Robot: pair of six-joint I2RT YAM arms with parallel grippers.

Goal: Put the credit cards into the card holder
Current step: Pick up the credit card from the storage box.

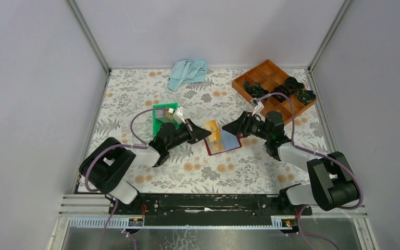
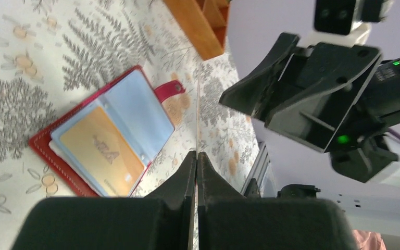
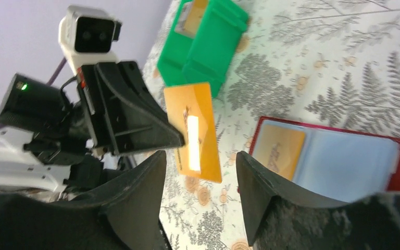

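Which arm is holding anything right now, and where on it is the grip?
The left gripper is shut on a gold credit card, pinched by one long edge. The right gripper is open and holds nothing.

The table is lit brightly and evenly from above, and only soft shadows are cast beneath the arms. A white streak, perhaps glare, is seen on the gold card. The near fingers are rendered blurred in both wrist views.

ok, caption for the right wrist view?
Left gripper pinches a gold card by the open card holder, second card already pocketed; right gripper open in foreground.
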